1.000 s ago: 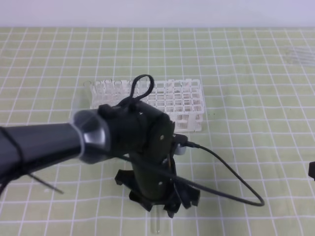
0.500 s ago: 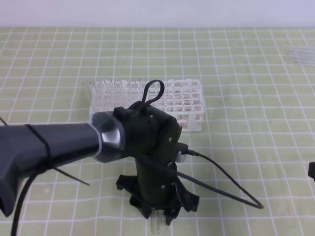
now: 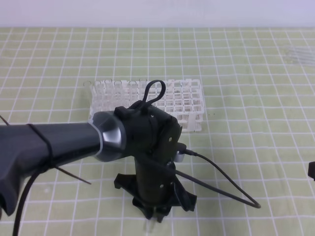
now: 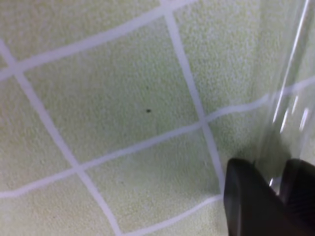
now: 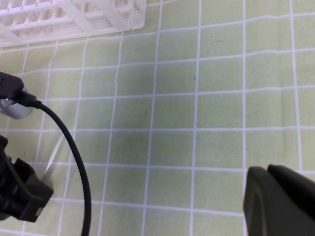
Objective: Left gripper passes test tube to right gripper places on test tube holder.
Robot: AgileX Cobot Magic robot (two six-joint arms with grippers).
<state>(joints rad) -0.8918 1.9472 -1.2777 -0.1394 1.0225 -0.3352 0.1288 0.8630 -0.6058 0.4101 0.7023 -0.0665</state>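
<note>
Picking up: left gripper (image 3: 156,215) reaching down to the tablecloth (image 3: 256,59), fingertips (image 4: 246,196) pinching the test tube (image 4: 288,73) lying near the front edge. Needing a lift and handover to the right gripper (image 5: 283,201), its fingertips close together

Clear test tube (image 4: 288,93) between gripper fingers (image 4: 248,196)

The left arm (image 3: 49,147) fills the lower left of the exterior high view: a dark grey tube with a black band around it, a silver collar, then a black wrist housing dotted with small pale screws. A black cable (image 3: 216,187) loops above the housing and trails right. Its end effector (image 3: 158,214) is black, as are the matte fingertips (image 4: 251,201) at lower right of the left wrist view.
</note>
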